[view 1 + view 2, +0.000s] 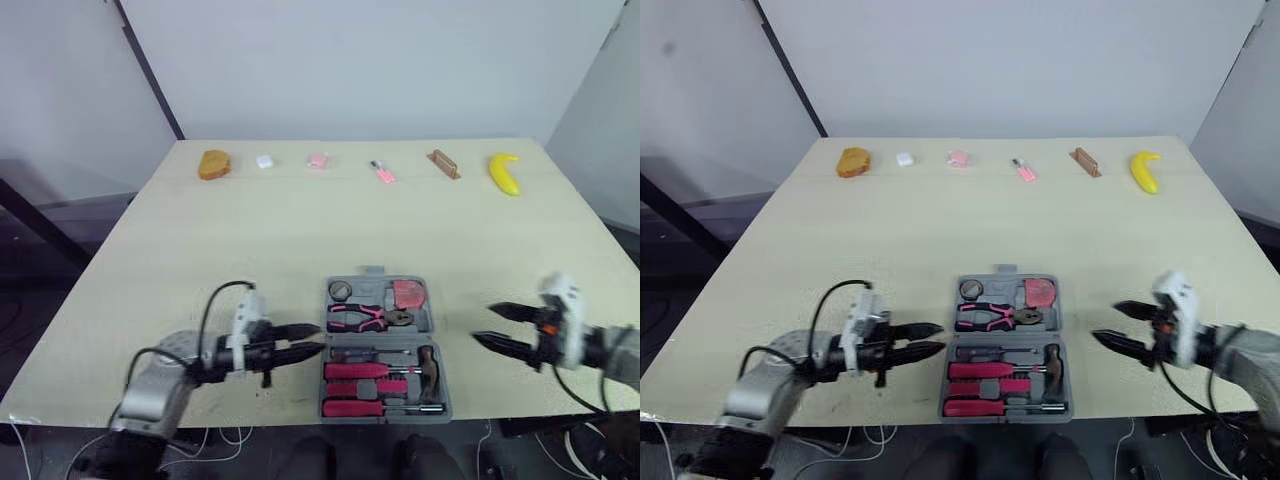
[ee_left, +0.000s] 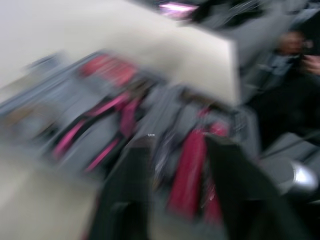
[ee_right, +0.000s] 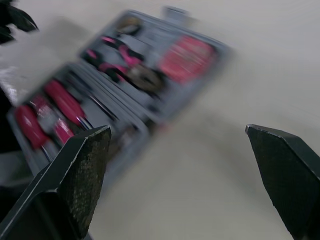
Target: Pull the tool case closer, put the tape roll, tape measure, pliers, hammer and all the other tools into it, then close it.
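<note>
The grey tool case (image 1: 372,272) lies open near the table's front edge. In it are pink-handled pliers (image 1: 365,318), a pink tape measure (image 1: 408,294), a small tape roll (image 1: 340,291), a hammer (image 1: 428,365) and red-handled screwdrivers (image 1: 360,371). My left gripper (image 1: 319,338) is level with the case's left edge, its fingers slightly apart and holding nothing. My right gripper (image 1: 484,323) hovers a short way right of the case, open wide and empty. The right wrist view shows the case's tape measure (image 3: 187,57) beyond the spread fingers.
Along the table's far edge lie an orange bun-like item (image 1: 214,165), a small white object (image 1: 265,161), two small pink objects (image 1: 318,160), a brown block (image 1: 443,163) and a banana (image 1: 505,172). Bare tabletop (image 1: 330,225) lies between them and the case.
</note>
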`<act>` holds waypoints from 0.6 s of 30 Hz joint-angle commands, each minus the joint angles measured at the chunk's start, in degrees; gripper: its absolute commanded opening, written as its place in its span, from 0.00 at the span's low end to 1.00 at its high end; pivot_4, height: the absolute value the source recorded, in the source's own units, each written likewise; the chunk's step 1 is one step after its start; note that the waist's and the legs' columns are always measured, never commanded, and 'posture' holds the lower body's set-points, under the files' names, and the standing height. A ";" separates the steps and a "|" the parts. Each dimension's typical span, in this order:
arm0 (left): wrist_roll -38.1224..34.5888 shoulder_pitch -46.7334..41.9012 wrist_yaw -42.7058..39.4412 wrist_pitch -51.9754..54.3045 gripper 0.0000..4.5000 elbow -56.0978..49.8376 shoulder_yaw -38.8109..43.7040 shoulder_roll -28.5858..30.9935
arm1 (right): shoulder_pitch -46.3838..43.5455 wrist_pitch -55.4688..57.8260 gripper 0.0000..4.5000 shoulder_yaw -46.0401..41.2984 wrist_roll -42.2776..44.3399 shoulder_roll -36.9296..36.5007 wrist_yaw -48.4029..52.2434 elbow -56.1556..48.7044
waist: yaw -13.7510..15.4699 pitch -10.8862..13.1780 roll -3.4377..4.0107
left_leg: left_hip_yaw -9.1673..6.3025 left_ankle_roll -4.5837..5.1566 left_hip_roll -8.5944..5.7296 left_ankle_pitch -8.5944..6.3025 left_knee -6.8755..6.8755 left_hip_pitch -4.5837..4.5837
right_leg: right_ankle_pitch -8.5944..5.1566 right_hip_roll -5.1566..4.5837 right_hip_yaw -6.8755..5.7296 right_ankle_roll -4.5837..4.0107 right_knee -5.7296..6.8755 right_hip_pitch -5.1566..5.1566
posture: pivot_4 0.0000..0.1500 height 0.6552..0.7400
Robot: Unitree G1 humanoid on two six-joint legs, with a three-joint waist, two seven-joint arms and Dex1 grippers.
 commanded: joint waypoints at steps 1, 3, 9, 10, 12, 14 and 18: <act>3.54 -4.05 -1.29 -2.05 0.01 3.49 -3.64 -0.93 | -10.01 8.31 1.00 5.91 -1.13 1.13 -2.94 7.01 | 0.01 0.00 0.00 | -0.02 0.00 -0.03 0.00 -0.01 -0.01 | 0.00 0.02 -0.02 0.00 -0.01 -0.01 | 1.00 1.00; 4.91 -5.62 -1.78 -3.34 0.01 5.40 -5.18 -1.76 | -14.06 10.59 1.00 7.63 -0.90 2.44 -2.87 10.30 | 0.04 0.00 0.00 | -0.02 0.00 -0.15 0.00 -0.01 -0.09 | 0.00 0.03 -0.03 0.00 -0.02 -0.08 | 1.00 1.00; 10.92 -9.09 -2.61 -9.96 0.01 13.36 -9.96 -4.99 | -28.39 16.67 1.00 14.12 -4.34 8.75 -3.99 27.39 | -0.09 0.00 0.01 | -0.06 0.01 -0.17 0.00 0.01 -0.28 | 0.00 0.01 -0.08 0.00 -0.07 -0.21 | 1.00 1.00; 11.96 -9.13 -2.54 -11.11 0.01 14.48 -10.52 -5.07 | -29.68 16.35 1.00 15.14 -5.04 9.27 -3.44 29.35 | -0.08 0.00 0.01 | -0.07 0.01 -0.17 0.00 0.01 -0.31 | 0.00 0.02 -0.09 0.00 -0.06 -0.24 | 1.00 1.00; 13.63 -8.52 -2.35 -13.08 0.01 16.15 -11.23 -5.03 | -32.65 16.70 1.00 17.53 -6.29 10.49 -2.29 33.19 | -0.11 -0.01 0.02 | -0.08 0.00 -0.17 0.00 0.03 -0.45 | 0.00 0.02 -0.10 0.00 -0.01 -0.40 | 1.00 1.00; 14.87 -7.75 -2.21 -14.37 0.01 17.36 -11.62 -4.95 | -34.95 17.63 1.00 19.40 -6.66 11.64 -0.41 36.16 | -0.14 -0.01 0.02 | -0.08 0.01 -0.17 0.01 0.06 -0.58 | 0.01 0.02 -0.10 0.00 0.04 -0.53 | 1.00 1.00; 16.40 -6.91 -2.12 -16.18 0.01 19.20 -12.14 -5.10 | -37.93 16.83 1.00 21.42 -7.54 13.63 3.19 40.76 | -0.23 -0.03 0.05 | -0.09 0.01 -0.16 0.01 0.07 -0.62 | 0.01 0.01 -0.12 0.00 0.05 -0.57 | 1.00 1.00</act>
